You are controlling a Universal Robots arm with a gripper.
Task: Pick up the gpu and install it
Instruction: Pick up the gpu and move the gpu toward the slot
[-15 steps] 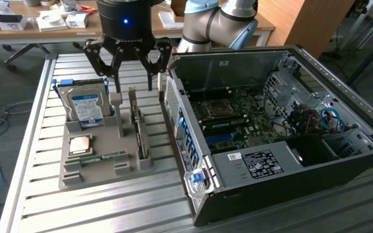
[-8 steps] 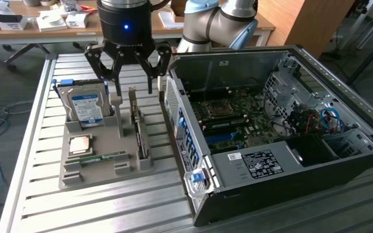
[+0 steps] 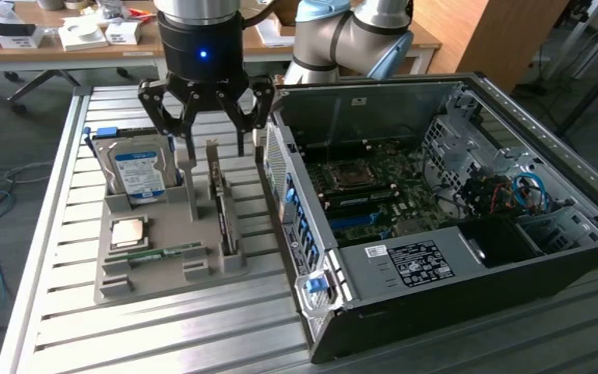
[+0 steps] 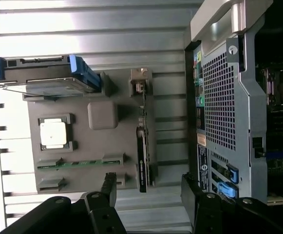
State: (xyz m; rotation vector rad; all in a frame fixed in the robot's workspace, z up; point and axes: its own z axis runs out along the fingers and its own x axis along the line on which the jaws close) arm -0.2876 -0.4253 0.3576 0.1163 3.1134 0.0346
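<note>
Nearest on the slatted table (image 3: 60, 312), the grey holder tray (image 3: 122, 290) carries a memory stick (image 3: 156, 253) and a processor chip (image 3: 133, 232) lying flat. Along the tray's edge toward the exterior view's right, the gpu (image 3: 224, 218) stands on its long edge in a slot, not yet lifted, so by my reading nothing of the pick or the install is done. Farther back a hard drive (image 3: 138, 173) stands upright, and the gripper (image 3: 216, 146) hovers above the card's far end, jaws spread wide and empty. To the exterior view's right sits the open computer case (image 3: 361, 109); which board slot takes the card is hard to make out. The card's lower edge is sunk in the tray, and the arm (image 3: 330, 39) is cut off at the top.
</note>
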